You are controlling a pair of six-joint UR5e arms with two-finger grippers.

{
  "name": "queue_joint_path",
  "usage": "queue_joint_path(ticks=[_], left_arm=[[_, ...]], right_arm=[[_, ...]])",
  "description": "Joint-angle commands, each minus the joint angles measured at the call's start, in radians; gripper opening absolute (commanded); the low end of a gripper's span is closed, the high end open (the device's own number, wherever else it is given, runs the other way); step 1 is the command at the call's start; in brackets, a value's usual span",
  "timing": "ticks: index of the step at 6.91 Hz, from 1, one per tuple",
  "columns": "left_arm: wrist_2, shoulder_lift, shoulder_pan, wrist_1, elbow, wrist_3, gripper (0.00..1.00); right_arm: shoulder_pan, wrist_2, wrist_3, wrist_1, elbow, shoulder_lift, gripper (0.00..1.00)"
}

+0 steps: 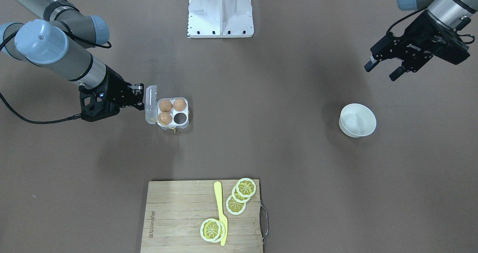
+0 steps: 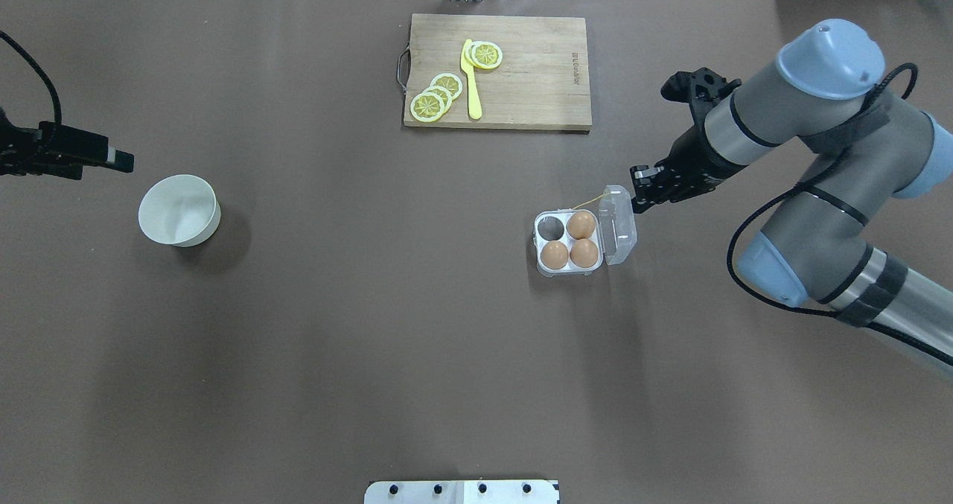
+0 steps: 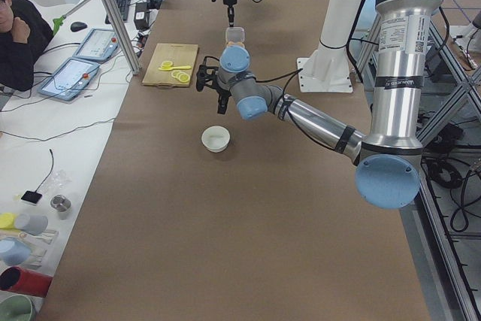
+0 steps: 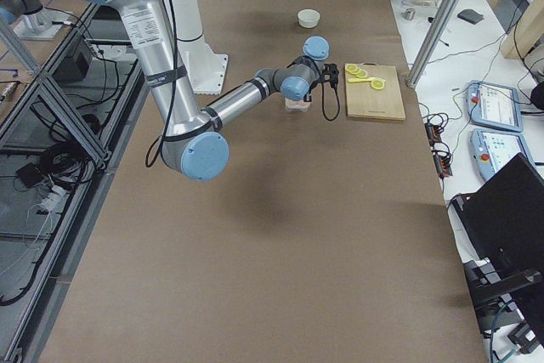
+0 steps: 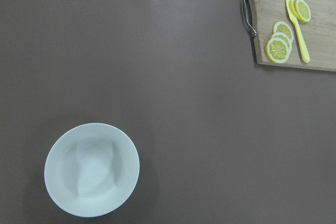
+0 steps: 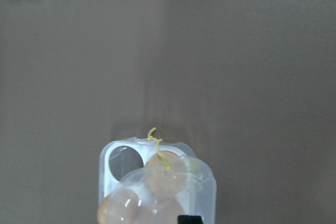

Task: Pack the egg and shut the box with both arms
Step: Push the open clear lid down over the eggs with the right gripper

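A small square clear-plastic four-cell egg box (image 2: 537, 251) with a white tray sits in the right half of the brown surface (image 2: 372, 325), about midway between the near and far edges. Three smooth light-brown eggs (image 2: 584, 252) fill three of its cells. The fourth cell, at the corner toward the far edge and the surface's middle, shows as a dark hollow. The transparent hinged lid (image 2: 622, 225) is open, raised along the box's side that faces the right edge, and a thin yellow string (image 2: 584, 205) trails from the box's far side.

The right gripper (image 2: 639, 189), black and two-fingered, is right at the outer edge of the lid. I cannot tell whether its fingers pinch the lid or only rest beside it.

The left gripper (image 1: 384, 68) hangs above the surface close to the left edge, its fingers spread apart and grasping nothing. A white round bowl (image 2: 179, 210) stands near it.

At the middle of the far edge lies a wooden cutting board (image 2: 536, 80) carrying lemon slices (image 2: 428, 106) and a yellow plastic knife (image 2: 471, 80).
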Motion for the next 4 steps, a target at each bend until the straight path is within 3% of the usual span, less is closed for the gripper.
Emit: queue_joint_path(ticks=[1,4], left_arm=[[0.000,0.001,0.000,0.000,-0.002,-0.002,0.98],[0.003,0.001,0.000,0.000,0.003,0.000,0.98]], right_arm=[[-0.033,-0.005,0.170,0.043,-0.051,0.137,0.00],[-0.108,-0.083,0.288,0.047,-0.018,0.201,0.00]])
